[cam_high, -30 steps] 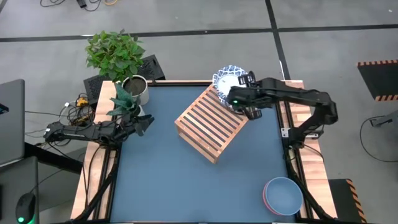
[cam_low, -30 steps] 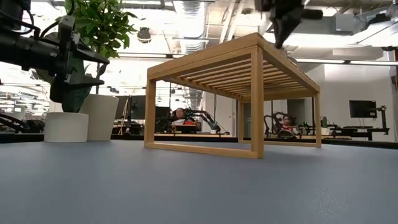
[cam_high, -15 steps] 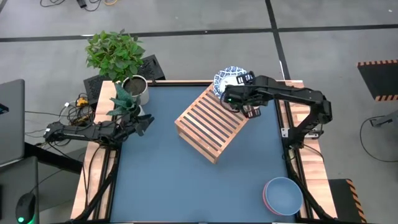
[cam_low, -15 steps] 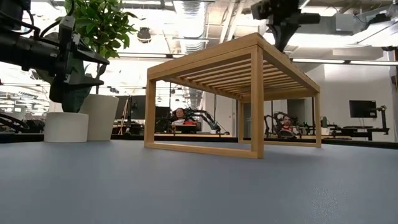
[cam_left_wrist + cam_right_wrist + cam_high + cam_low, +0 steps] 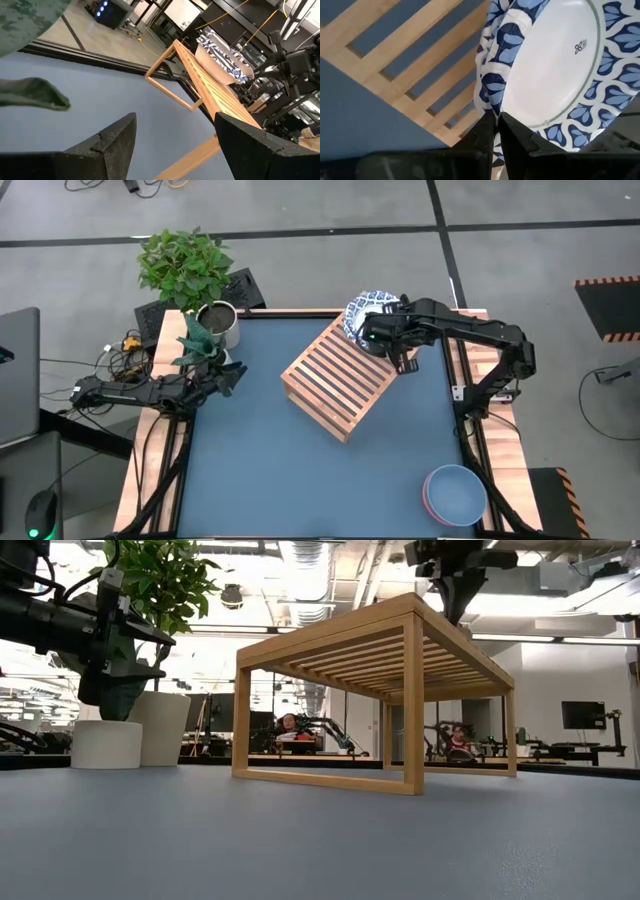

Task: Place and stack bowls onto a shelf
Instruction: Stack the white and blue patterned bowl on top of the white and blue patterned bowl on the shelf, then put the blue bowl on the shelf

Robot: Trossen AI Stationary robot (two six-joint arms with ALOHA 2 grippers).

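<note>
Bowl (image 5: pixel 366 311) with a blue-and-white leaf rim sits upper centre in the high view, at the far corner of the slatted shelf (image 5: pixel 338 377), partly hidden by the right gripper (image 5: pixel 385 338). In the right wrist view those fingers pinch its rim (image 5: pixel 492 95), the bowl's far edge cut off. In the left wrist view the left gripper (image 5: pixel 175 145) gapes empty.

Both arms are dark, nearly black, built of chunky jointed segments. The right arm (image 5: pixel 470 335) shows a small green light near its wrist. The left arm (image 5: pixel 130 392) is slim, its fingers (image 5: pixel 107 145) matte and wedge-shaped.
</note>
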